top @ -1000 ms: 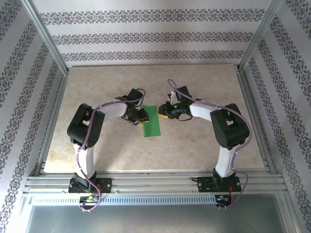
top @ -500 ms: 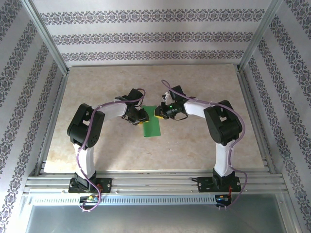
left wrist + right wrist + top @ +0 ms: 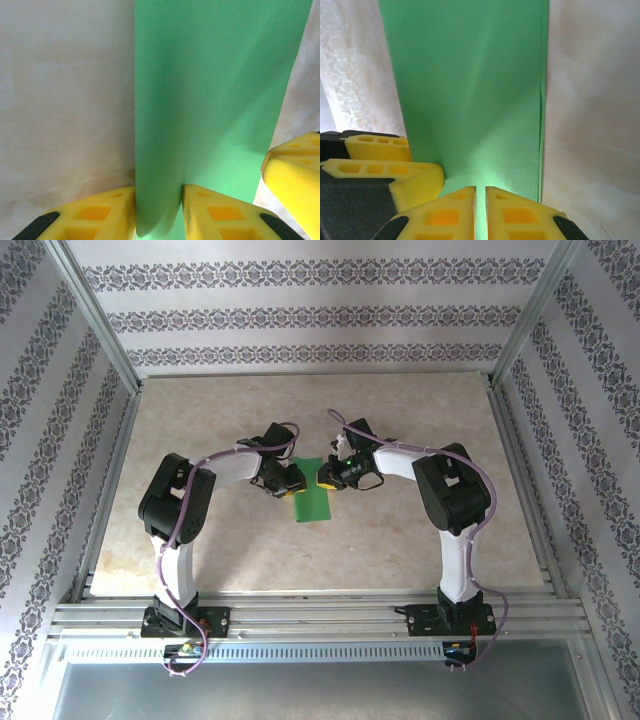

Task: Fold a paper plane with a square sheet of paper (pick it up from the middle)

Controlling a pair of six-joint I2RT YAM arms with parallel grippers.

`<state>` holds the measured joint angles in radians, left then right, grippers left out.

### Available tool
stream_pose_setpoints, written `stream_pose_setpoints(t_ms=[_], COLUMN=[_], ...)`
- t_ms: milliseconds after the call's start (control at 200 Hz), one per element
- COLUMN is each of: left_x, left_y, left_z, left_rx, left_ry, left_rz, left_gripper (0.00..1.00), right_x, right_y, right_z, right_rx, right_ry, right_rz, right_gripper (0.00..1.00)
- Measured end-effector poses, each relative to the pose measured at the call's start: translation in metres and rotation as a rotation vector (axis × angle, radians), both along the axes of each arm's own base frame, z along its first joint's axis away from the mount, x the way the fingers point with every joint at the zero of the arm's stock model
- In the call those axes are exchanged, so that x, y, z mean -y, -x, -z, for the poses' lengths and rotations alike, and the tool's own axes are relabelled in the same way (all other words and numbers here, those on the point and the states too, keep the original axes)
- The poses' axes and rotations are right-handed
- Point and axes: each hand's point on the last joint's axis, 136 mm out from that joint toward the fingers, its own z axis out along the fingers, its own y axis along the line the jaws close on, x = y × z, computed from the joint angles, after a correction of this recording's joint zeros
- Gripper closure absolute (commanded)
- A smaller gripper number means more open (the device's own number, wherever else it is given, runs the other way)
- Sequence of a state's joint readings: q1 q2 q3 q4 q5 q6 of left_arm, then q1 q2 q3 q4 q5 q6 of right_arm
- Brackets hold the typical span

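Left gripper [image 3: 288,480] at the paper's left edge, jaws pinching a fold of it. Square sheet of paper [image 3: 313,490], folded to a narrow green strip, mid-table [image 3: 420,420], long axis near to far. Right gripper [image 3: 327,473] at its far right edge, jaws pressed nearly together on it.

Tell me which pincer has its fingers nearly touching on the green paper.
The right pincer: its yellow fingers are almost together on the green paper. The left pincer keeps a plain gap between its fingers around the paper.

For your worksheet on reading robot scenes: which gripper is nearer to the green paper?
Neither clearly: both touch it. The left gripper grips the paper at its left edge; the right gripper is nearly shut on top of it, near its right edge.
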<state>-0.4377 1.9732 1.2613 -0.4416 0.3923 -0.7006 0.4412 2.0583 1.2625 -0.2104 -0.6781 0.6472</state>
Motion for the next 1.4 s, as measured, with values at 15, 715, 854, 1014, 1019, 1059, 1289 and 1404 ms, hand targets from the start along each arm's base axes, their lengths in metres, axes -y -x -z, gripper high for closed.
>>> stream_pose_setpoints(t_ms=[15,715,854,1014,1019,1059,1289,1404], left_x=[0.000,0.003,-0.001,-0.016,-0.016,-0.017,0.002,0.014], left_y=[0.000,-0.001,-0.002,-0.005,-0.005,-0.008,-0.015,-0.011], left_z=[0.000,-0.005,-0.009,-0.034,-0.035,-0.048,-0.090,-0.071], left_rx=[0.000,-0.001,-0.002,0.039,0.041,0.075,0.192,0.146], left_ry=[0.000,0.015,-0.015,-0.035,-0.035,-0.020,0.165,0.249], left_rz=[0.001,0.015,0.017,-0.009,-0.010,-0.015,-0.011,-0.014], left_gripper=[0.67,0.59,0.56,0.58,0.58,0.60,0.80,0.95], right_x=[0.000,0.006,0.008,0.010,0.010,0.010,0.010,0.010], right_y=[0.000,0.006,0.006,0.006,0.006,0.006,0.006,0.006], right_z=[0.000,0.015,0.016,0.016,0.016,0.016,0.017,0.017], right_rx=[-0.001,-0.034,-0.033,-0.036,-0.036,-0.037,-0.052,-0.053], right_ry=[0.001,0.044,0.052,0.070,0.070,0.073,0.096,0.111], right_rz=[0.000,-0.008,-0.010,-0.015,-0.015,-0.016,-0.016,-0.015], right_gripper=[0.85,0.86,0.86,0.86,0.86,0.86,0.86,0.86])
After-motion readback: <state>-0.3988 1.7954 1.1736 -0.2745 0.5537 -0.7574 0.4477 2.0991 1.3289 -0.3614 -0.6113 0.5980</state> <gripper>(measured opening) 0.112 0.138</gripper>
